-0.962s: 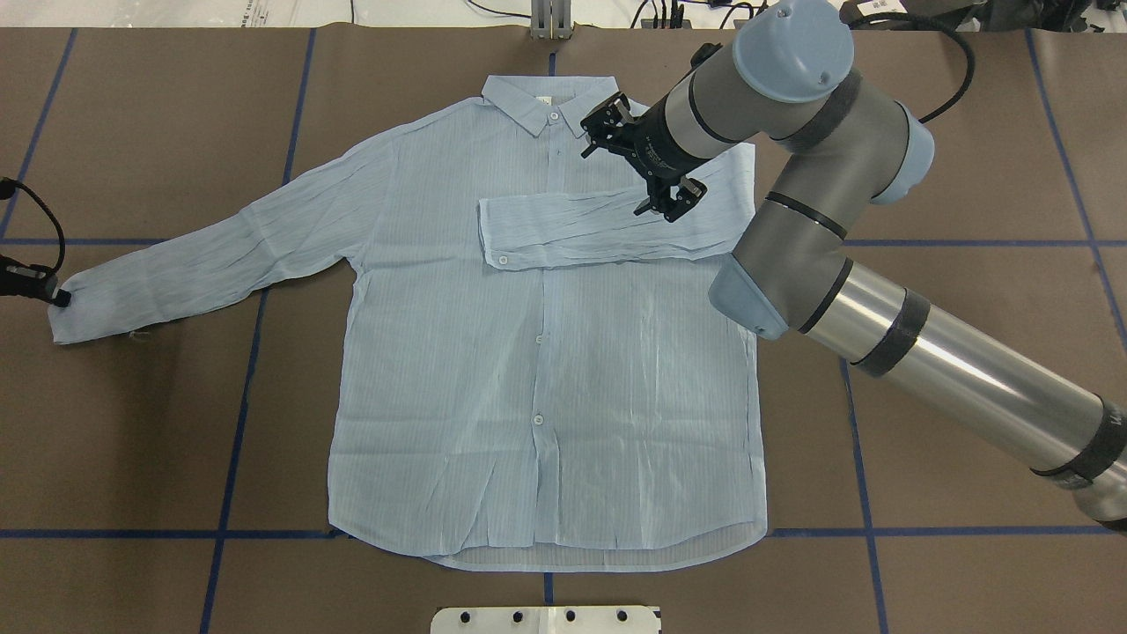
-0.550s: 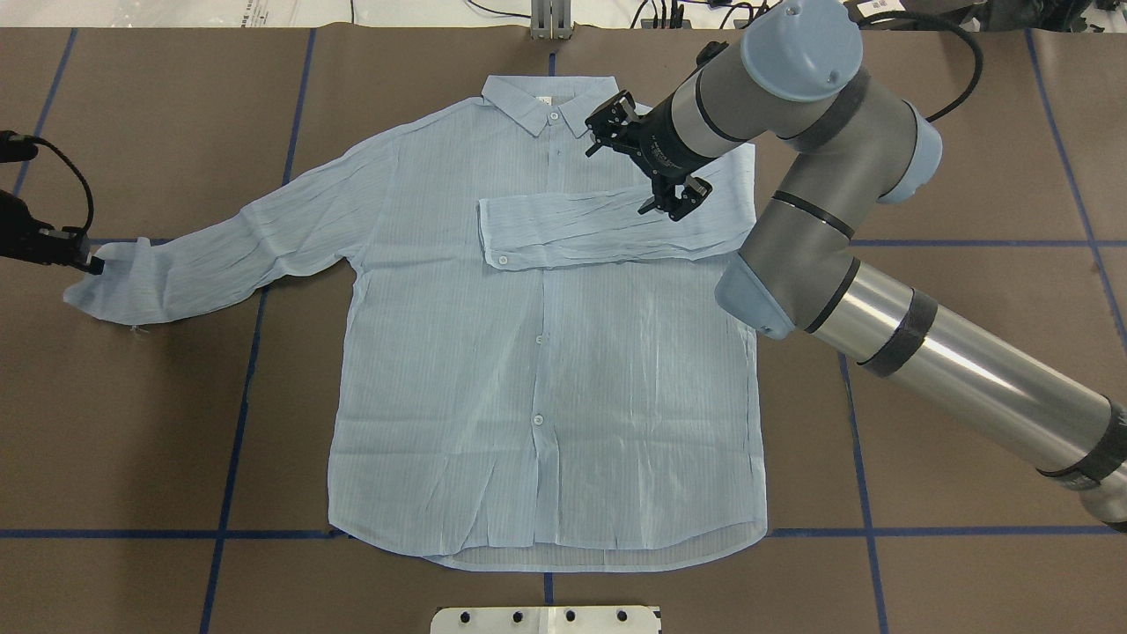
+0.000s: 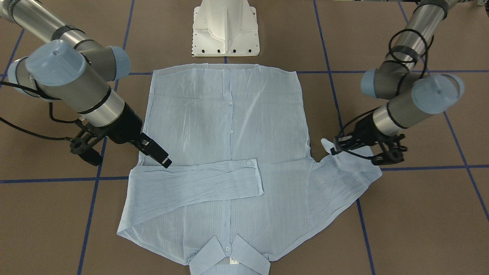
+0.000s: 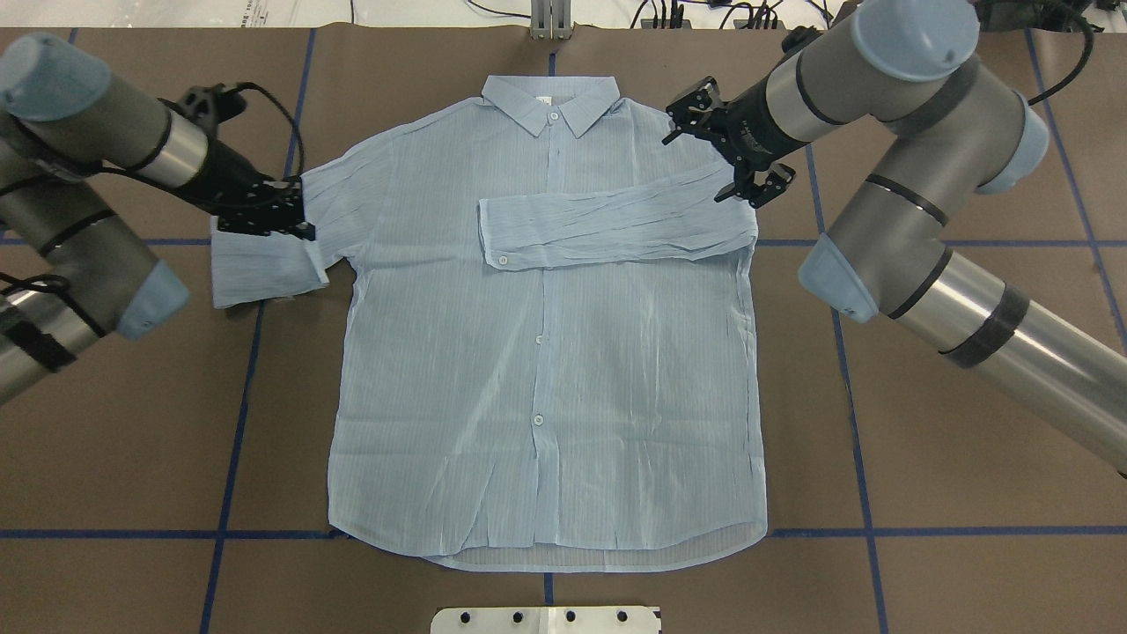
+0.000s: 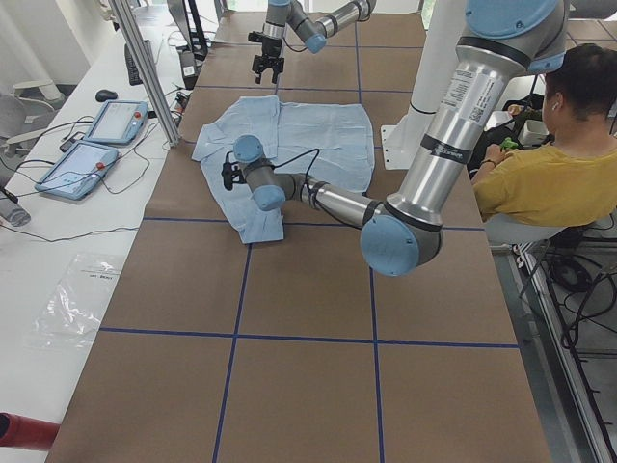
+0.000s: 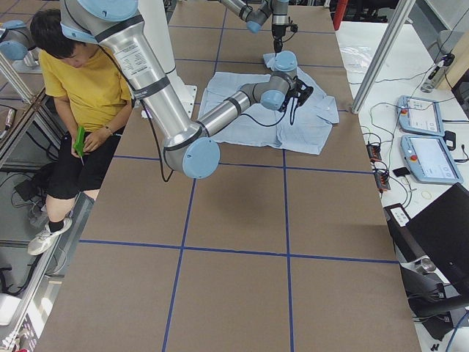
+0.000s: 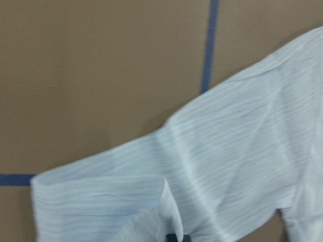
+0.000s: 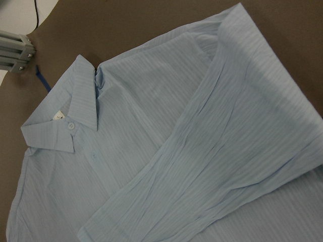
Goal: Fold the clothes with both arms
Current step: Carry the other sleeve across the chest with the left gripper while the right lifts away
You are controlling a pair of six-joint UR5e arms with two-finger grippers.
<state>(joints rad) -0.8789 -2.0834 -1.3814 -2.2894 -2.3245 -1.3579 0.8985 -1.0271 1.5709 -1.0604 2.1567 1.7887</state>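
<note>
Shirt: the light-blue shirt (image 4: 546, 370) lies flat, front up and buttoned, its collar (image 4: 550, 101) at the far edge from the robot.
Right sleeve: the right sleeve (image 4: 607, 224) lies already folded across the chest, just below the collar, cuff button showing.
Left sleeve: the left sleeve (image 4: 264, 269) is doubled back on itself out to the robot's left of the collar, with its cuff end lifted off the table.
Left gripper: the left gripper (image 4: 282, 216) pinches the left sleeve near the cuff, well to the side of the collar.
Right gripper: the right gripper (image 4: 726, 150) hovers with fingers spread and nothing held, well to the side of the collar over the folded right sleeve's outer edge.
Handling: I judge the cloth very light, soft and sheer. It will drape, crease and trail rather than hold shape, and a fast pull could drag the body askew.
Where to hold: cuffs, shoulder seams and hem corners look best, since their doubled fabric gives a firmer pinch than the thin panels.
Surface: the brown table (image 4: 924, 423) covering is matte and crossed by blue tape lines (image 4: 233, 414). It probably offers mild grip.
Room: a white pedestal base (image 3: 225, 28) sits past the hem, opposite the collar. A seated person (image 5: 549, 164) and the control tablets (image 5: 96, 140) are off the table, well apart from the collar.
</note>
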